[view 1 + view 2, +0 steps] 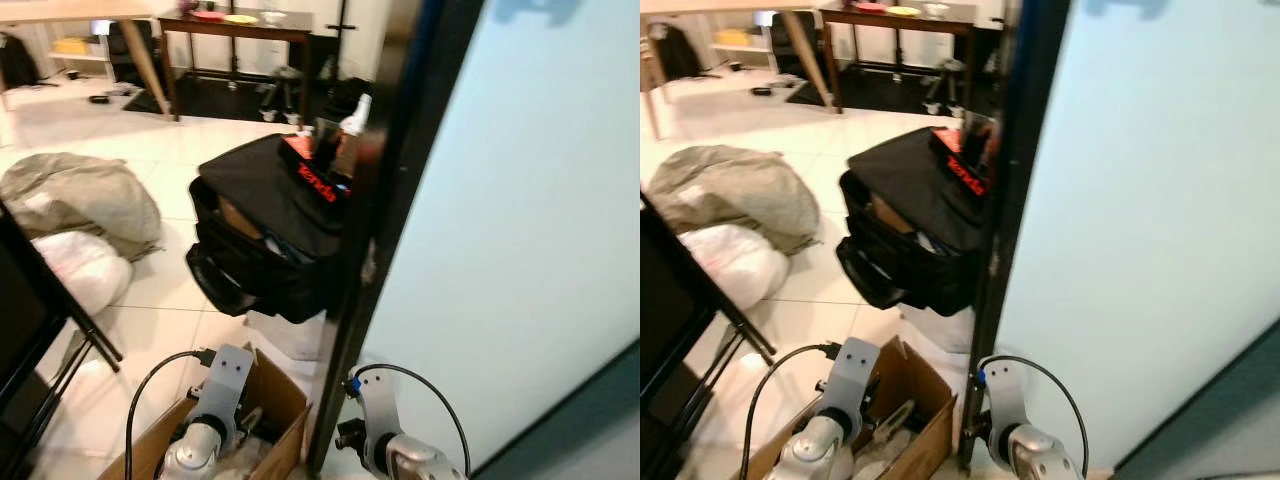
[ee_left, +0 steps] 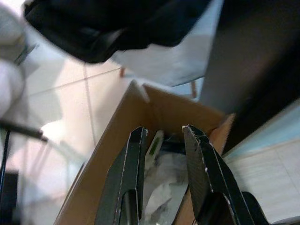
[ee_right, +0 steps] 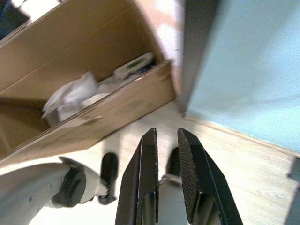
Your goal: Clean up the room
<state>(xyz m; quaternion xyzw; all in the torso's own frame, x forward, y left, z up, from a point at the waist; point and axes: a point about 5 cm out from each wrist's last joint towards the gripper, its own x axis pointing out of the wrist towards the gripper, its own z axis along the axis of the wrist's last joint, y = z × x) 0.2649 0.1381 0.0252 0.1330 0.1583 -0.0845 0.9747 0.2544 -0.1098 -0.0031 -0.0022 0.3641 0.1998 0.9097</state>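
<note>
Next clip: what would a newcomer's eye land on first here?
Probably the black bag with red lettering, standing on a low white stool beside a dark door frame. Below it, an open cardboard box of crumpled white stuff sits under the left gripper. Grey and white sacks lie to the left.

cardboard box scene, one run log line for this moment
left gripper: open over cardboard box | right gripper: open above floor | black bag: ahead

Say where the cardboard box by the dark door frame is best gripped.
Probably the cardboard box by its free upright wall, from above: the top is open, giving a thin edge to pinch. The left tool hangs open above its inside, holding nothing.
</note>
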